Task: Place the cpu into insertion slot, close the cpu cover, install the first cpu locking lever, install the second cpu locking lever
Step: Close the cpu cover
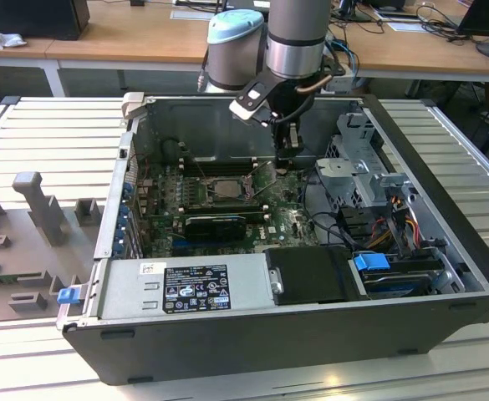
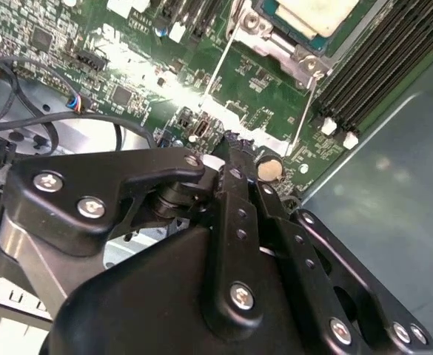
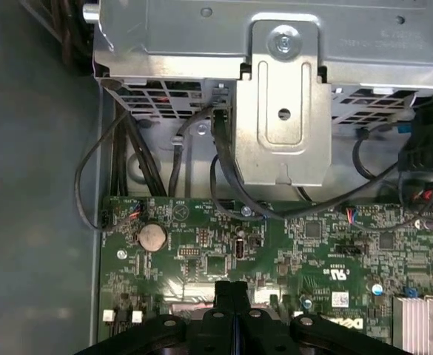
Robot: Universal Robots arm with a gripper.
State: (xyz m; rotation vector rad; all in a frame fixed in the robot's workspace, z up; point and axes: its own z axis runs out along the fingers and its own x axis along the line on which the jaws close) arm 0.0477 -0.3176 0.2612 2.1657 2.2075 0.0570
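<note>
The jaws are shut tight on each other with nothing between them. In the first wrist view the two black fingers of the gripper [image 3: 231,287] meet along one seam. The tip hangs just over the green motherboard [image 3: 312,244], near a round silver coin battery [image 3: 152,237].

Farther out, in the second wrist view, the cpu [image 2: 312,9], a flat square chip with a pale metal top, sits in the insertion slot. The cpu cover [image 2: 279,46], a thin silvery metal frame, appears to lie down around it. Two thin silver wire locking levers, the nearer lever [image 2: 217,63] and the farther lever [image 2: 303,111], slant away from the socket and look unlatched.

I judge the chip and cover steps done and the first lever to be the step in hand. It calls for the shut tip to meet the rod squarely. The tip must then press the rod down and sideways under its catch without slipping onto the small board parts beside it.

The second wrist view gives the chip, cover and rods up close. The first wrist view gives the finger seam, plus a bent silver sheet-metal bracket [image 3: 283,111] and black cables [image 3: 227,185] beyond the board. The exterior view gives the gripper [image 1: 287,142] reaching into the open black computer case [image 1: 269,351]. There the black-framed insertion slot [image 1: 209,189] lies toward the exterior view's left of it, near but apart.
</note>
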